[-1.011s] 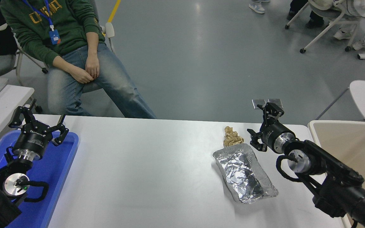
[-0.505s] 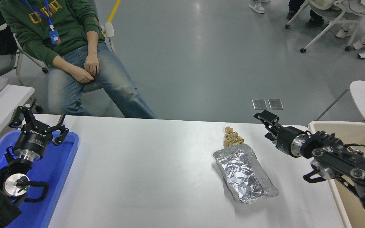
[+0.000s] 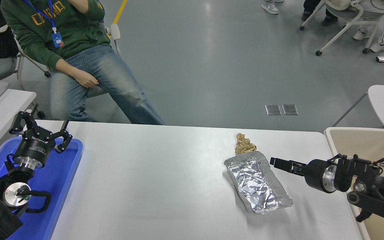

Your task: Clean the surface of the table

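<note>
Right tool (image 3: 273, 161) has dropped beside one foil tray (image 3: 258, 181) (crumpled)

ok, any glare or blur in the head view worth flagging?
Head view: sharp overall, no motion blur on the right tool. The foil tray throws bright specular highlights; the white table surface shows soft sheen, and ceiling lights reflect off the grey floor. Shadows are faint and diffuse.

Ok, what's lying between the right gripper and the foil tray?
Nothing: in the head view only a short bare strip of white table surface separates the right gripper from the foil tray.
</note>
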